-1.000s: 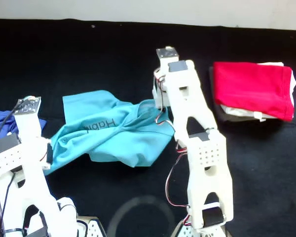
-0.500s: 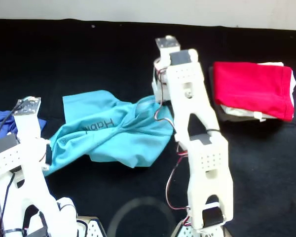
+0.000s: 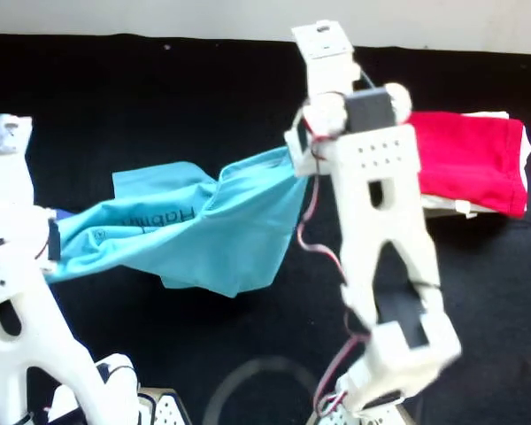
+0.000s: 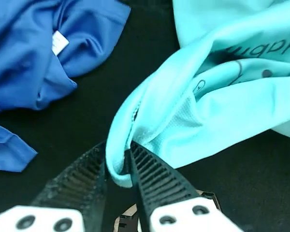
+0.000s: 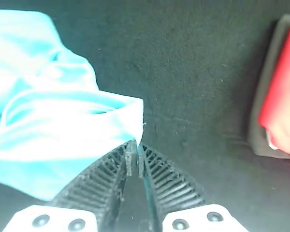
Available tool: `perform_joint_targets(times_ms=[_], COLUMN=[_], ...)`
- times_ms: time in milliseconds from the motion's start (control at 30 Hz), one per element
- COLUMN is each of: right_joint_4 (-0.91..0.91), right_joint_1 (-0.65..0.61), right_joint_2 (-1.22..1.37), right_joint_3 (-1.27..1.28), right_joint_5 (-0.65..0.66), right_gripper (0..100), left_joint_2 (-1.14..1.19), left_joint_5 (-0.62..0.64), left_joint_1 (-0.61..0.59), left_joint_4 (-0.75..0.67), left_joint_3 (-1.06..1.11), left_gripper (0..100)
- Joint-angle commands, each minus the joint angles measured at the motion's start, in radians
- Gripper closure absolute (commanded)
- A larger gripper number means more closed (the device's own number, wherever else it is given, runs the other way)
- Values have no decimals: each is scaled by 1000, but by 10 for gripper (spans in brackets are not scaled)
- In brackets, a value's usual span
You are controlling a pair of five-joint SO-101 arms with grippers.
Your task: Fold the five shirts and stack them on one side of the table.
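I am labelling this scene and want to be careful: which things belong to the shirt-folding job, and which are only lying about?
Job: turquoise shirt, gripped by left pincer and right pincer; blue shirt; red shirt on the white shirt.
Lying about: black table cover; pale ring mark near the arm bases.
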Motion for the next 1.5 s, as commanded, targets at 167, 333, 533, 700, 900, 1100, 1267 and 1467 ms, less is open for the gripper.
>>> perform_joint_targets(times_ms=[167,333,533,700,900,1100,1267,1467], right_joint_4=[-202,-340,-466,-453,-289,-248,-228,-280], right_joint_1=[173,236,285,289,285,283,269,199], right_joint_2=[-340,-338,-343,-341,-338,-348,-390,-616], right_joint_3=[18,16,-54,-219,-150,62,200,539], right_joint_5=[198,230,262,256,255,253,253,253], right_gripper=[991,991,991,991,991,991,991,991], left_joint_2=[-10,-12,-19,-19,-12,-12,-12,-12], left_joint_5=[183,301,394,420,414,413,404,229], left_joint_1=[211,265,314,374,386,386,386,381], left_joint_4=[-34,-153,-255,-250,-183,-187,-206,-265], left_joint_3=[-274,-367,-460,-570,-366,12,193,331], left_gripper=[989,989,989,989,989,989,978,838])
